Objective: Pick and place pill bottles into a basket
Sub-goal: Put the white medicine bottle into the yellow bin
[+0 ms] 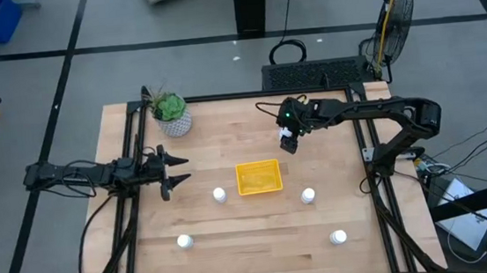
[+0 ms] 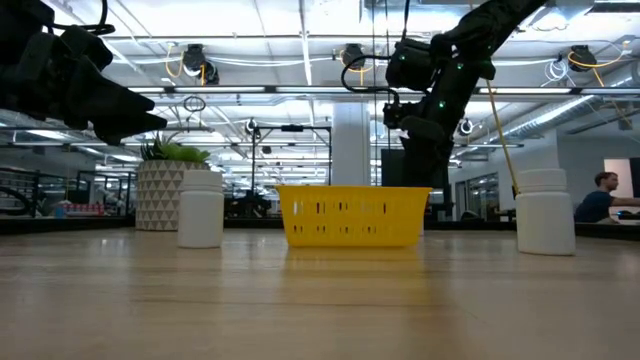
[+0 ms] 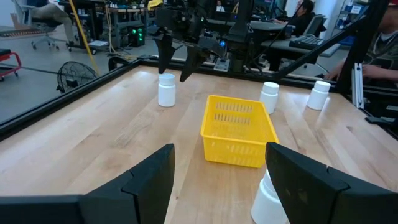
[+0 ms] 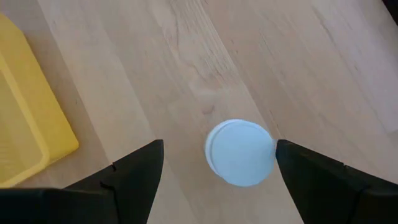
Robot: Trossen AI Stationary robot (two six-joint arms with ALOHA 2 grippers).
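The right gripper (image 1: 289,143) hangs above the table just past the far right corner of the yellow basket (image 1: 258,177), fingers spread wide and holding nothing. Its wrist view looks straight down on a white bottle cap (image 4: 240,152) sitting between the two fingers, not touched, with the basket's edge (image 4: 25,118) off to the side.

The left gripper (image 1: 174,171) is out near the table's left side, also wide open and empty, pointing toward the basket, with a pill bottle (image 1: 219,194) just in front of it.

The basket looks empty. Three more bottles stand upright on the wood: one right of the basket (image 1: 308,196), one front left (image 1: 184,242), one front right (image 1: 339,237). A potted plant (image 1: 172,114) sits at the far left.
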